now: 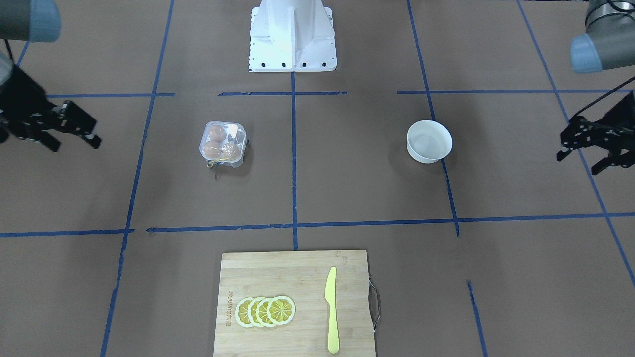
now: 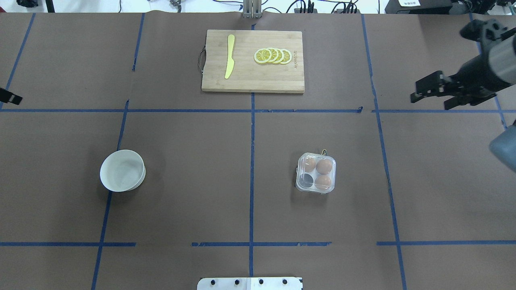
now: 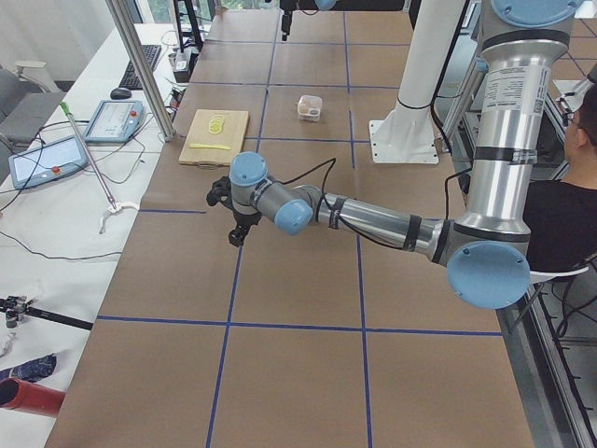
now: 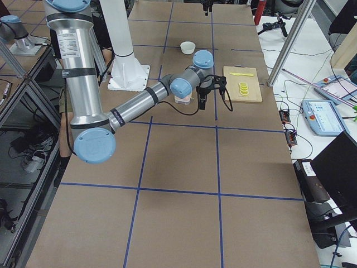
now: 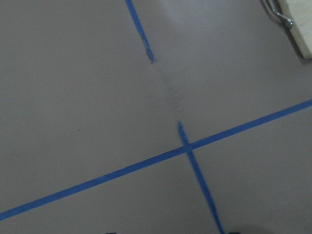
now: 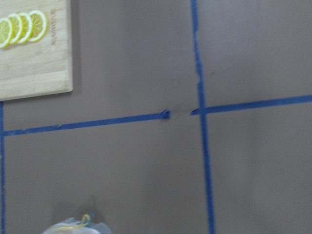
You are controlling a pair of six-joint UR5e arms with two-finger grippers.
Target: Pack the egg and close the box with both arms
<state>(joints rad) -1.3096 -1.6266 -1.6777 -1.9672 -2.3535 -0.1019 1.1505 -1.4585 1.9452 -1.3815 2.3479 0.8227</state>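
The clear box (image 2: 315, 172) stands on the table's right half with its lid down; it also shows in the front view (image 1: 223, 144). Three tan eggs lie inside it, one of them the egg (image 2: 324, 166); one cell looks dark and empty. My right gripper (image 2: 429, 101) hangs open and empty far to the box's right and beyond it, and shows in the front view (image 1: 74, 145). My left gripper (image 1: 578, 163) hangs open and empty at the table's far left edge, well away from the box. The right wrist view catches the box's top edge (image 6: 73, 228).
A white bowl (image 2: 122, 170) stands on the left half. A wooden cutting board (image 2: 252, 82) at the far middle holds a yellow knife (image 2: 229, 56) and lemon slices (image 2: 273, 56). The robot's base plate (image 2: 250, 283) is at the near edge.
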